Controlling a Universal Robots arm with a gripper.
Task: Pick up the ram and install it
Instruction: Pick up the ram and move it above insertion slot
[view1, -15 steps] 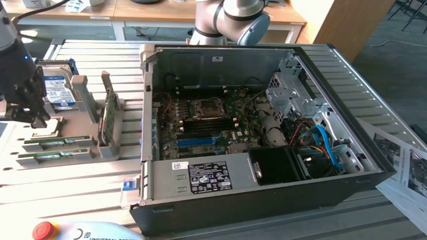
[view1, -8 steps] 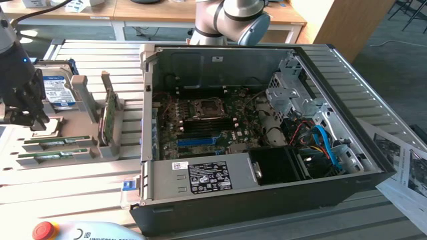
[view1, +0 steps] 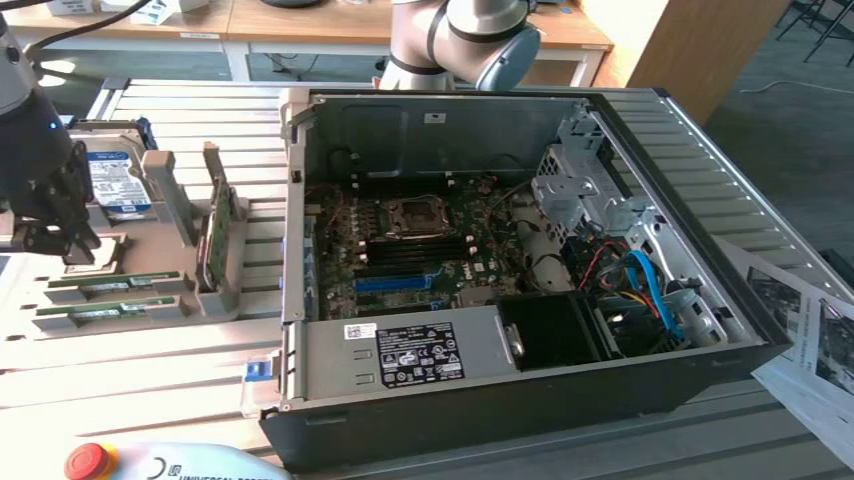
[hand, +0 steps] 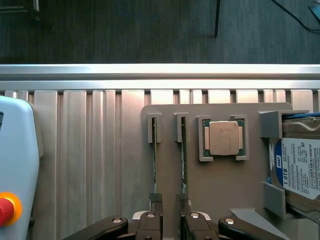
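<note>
Two ram sticks (view1: 114, 284) lie on edge in the slots of a grey holder tray (view1: 200, 300) at the exterior view's left. In the wrist view the ram sticks (hand: 155, 155) run as two thin parallel green strips. My gripper (view1: 64, 245) hangs just above the tray's end, open and holding nothing. In the wrist view my gripper (hand: 169, 205) has one dark fingertip (hand: 156, 200) lined up over the end of each stick. The open PC case (view1: 694, 340) holds the motherboard (view1: 400, 235) with its blue slots (view1: 400, 283).
A CPU (hand: 223, 137) and a hard drive (hand: 300, 170) sit on the same tray, and a larger green card (view1: 214, 235) stands on edge beside the ram. A teach pendant with a red stop button (view1: 88, 460) lies at the table's front. Papers (view1: 814, 340) lie beside the case.
</note>
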